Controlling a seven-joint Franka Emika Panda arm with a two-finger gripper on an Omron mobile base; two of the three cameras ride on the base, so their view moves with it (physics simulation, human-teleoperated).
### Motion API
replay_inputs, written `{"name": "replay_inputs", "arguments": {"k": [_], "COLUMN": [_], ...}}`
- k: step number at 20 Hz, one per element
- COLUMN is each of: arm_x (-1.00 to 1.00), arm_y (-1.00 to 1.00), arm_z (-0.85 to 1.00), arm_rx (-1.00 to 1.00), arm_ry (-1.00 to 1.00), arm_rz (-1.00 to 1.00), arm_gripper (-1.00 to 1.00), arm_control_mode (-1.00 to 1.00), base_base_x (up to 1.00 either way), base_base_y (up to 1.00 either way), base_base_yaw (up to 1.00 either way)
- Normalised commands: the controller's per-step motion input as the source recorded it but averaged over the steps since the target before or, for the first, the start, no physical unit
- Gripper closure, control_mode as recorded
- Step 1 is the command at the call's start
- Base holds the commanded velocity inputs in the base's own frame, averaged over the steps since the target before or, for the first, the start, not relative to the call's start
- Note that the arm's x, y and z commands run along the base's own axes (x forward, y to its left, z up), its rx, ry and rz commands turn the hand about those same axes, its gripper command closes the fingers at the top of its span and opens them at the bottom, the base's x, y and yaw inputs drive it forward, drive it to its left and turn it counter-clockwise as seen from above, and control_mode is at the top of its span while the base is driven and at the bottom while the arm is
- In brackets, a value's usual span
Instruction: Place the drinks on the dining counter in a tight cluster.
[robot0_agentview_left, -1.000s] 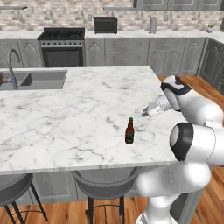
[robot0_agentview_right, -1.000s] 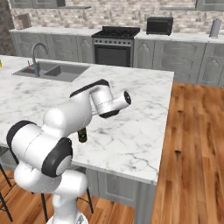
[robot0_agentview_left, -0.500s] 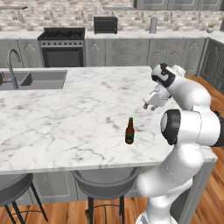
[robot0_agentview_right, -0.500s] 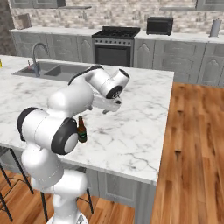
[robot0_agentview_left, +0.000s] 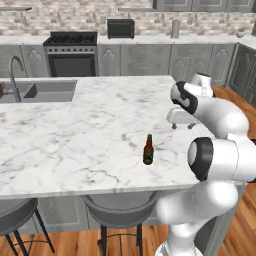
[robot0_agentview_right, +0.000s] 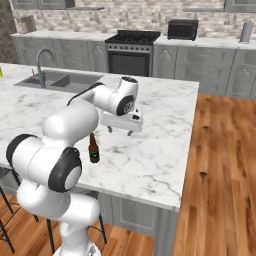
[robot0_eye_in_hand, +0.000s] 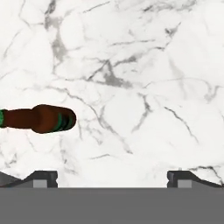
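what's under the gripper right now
Bare white marble of the dining counter, seen straight down from the hand view. The open gripper holds nothing. The beer bottle stands off to one side, not beneath it.

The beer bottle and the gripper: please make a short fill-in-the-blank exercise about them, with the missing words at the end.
1. The beer bottle stands ____ on the dining counter.
2. The gripper hangs over the counter with its fingers wide ____.
3. Between its fingers the gripper holds ____.
4. Built into the counter's far left end is a ____ with a faucet.

Missing words: upright; open; nothing; sink
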Motion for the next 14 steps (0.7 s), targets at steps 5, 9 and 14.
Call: {"name": "replay_inputs", "arguments": {"k": [5,9,14], "arm_x": [-0.64,-0.87,-0.9], "arm_y": [-0.15,0.09,0.15], "arm_z": [0.17,0.75,0.92], "arm_rx": [-0.31,-0.04,-0.02], "arm_ry": [-0.01,-0.03,0.0], "arm_rz": [-0.33,-0.03,0.0], "arm_gripper": [-1.0,-1.0,-1.0], "arm_control_mode": [-1.0,-1.0,-1.0], "base_base_x": [0.0,0.0,0.0], "base_base_y": [0.0,0.0,0.0], "base_base_yaw": [0.0,0.0,0.0]}}
